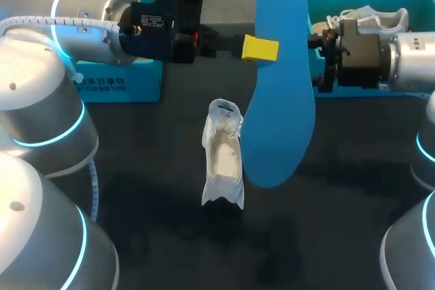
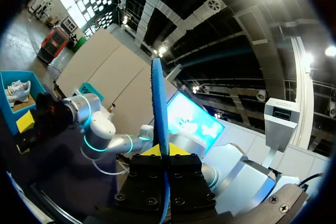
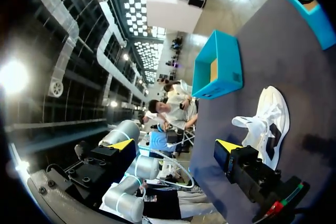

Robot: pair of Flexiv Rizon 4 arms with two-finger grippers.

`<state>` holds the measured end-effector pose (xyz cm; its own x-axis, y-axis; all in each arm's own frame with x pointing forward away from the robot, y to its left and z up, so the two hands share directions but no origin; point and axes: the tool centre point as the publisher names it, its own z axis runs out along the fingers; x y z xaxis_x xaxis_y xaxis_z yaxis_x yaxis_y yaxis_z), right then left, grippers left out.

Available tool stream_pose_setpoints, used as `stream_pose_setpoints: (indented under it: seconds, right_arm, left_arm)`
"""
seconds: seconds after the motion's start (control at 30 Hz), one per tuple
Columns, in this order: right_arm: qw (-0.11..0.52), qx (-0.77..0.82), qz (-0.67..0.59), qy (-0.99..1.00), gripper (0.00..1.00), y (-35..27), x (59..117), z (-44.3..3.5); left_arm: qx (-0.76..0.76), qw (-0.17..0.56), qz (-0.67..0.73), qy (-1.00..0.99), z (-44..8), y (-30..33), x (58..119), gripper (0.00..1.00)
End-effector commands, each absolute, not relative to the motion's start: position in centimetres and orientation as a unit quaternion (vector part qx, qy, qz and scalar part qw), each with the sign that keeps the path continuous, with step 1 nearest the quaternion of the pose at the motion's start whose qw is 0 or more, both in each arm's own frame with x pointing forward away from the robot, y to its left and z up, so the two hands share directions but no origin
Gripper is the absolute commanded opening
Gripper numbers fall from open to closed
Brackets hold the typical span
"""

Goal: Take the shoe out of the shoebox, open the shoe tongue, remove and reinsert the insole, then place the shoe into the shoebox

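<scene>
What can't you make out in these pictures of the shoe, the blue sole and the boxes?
Right hand fingertips: head view, behind the insole.
Shoe toe interior: head view, covered by its own upper.
Left shoebox contents: head view, blocked by the left arm.
Insole's flat faces: left wrist view, seen edge-on in the left hand.

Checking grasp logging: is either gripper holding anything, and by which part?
Left gripper holds the blue insole by its side edge, near the narrower end. Right gripper is open, holding nothing.
</scene>
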<state>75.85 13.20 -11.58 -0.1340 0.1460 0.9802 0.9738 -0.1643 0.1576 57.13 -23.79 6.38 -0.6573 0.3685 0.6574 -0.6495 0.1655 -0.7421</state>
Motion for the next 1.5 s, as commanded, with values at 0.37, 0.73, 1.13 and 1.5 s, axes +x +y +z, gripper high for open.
stream_pose_setpoints:
  seconds: [0.37,0.73,1.13,1.5]
  right_arm:
    - [0.381,-0.537,-0.544,-0.521,1.00,13.2,75.7,-11.7]
    - [0.381,-0.537,-0.544,-0.521,1.00,13.2,75.7,-11.7]
    - [0.381,-0.537,-0.544,-0.521,1.00,13.2,75.7,-11.7]
    - [0.381,-0.537,-0.544,-0.521,1.00,13.2,75.7,-11.7]
  left_arm:
    - [-0.032,0.253,0.674,-0.693,3.6,-22.3,58.4,0.00]
    - [-0.219,0.004,0.625,-0.750,0.9,-20.1,61.4,0.00]
    - [-0.224,-0.003,0.621,-0.751,0.5,-19.9,61.5,0.00]
    - [-0.339,-0.104,0.607,-0.711,-1.3,-19.8,62.3,0.00]
